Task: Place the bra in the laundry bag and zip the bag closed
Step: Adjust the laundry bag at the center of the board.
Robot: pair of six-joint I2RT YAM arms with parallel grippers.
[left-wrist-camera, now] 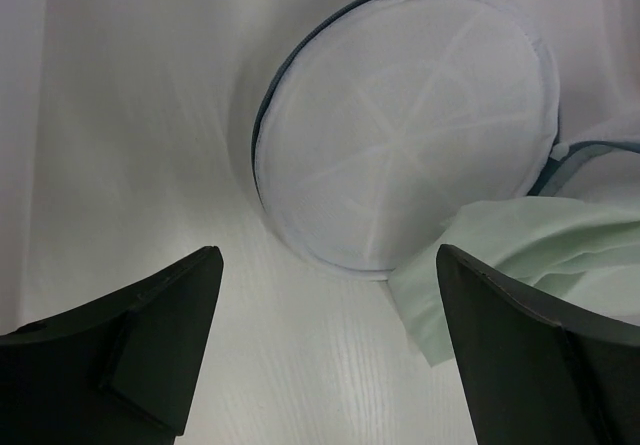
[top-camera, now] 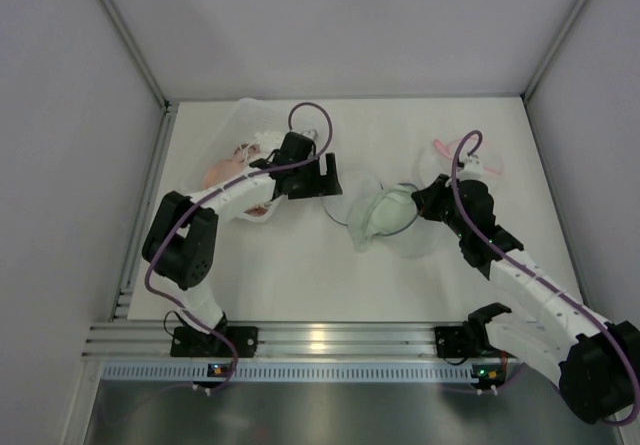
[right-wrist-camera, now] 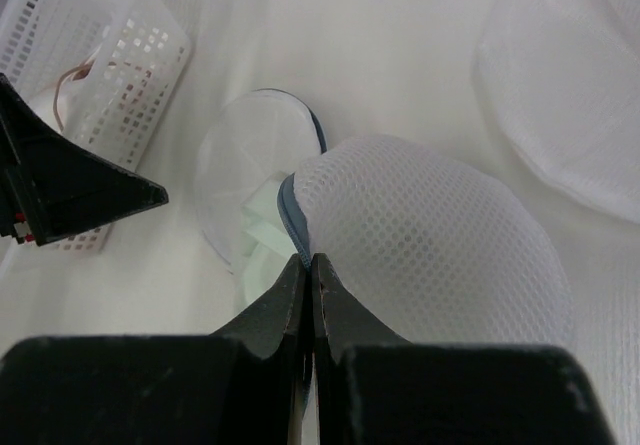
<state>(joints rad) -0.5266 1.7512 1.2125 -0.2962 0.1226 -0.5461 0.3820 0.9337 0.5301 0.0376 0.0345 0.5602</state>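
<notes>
Right wrist: pincer (right-wrist-camera: pixel 308 262) tight on laundry bag (right-wrist-camera: pixel 430 245)

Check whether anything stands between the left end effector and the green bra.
Nothing visible does. The open left end effector hangs over the table, the edge of the bra just ahead to one side; the round mesh flap of the laundry bag lies beyond, not between.

**Bag at mid-table, basket to its left**

The laundry bag (right-wrist-camera: pixel 430 235) lies in the middle of the table (top-camera: pixel 300 275), with the bra (top-camera: pixel 385 210) partly inside and spilling from its mouth. The basket (top-camera: pixel 248 113) stands left of it, farther back.
</notes>
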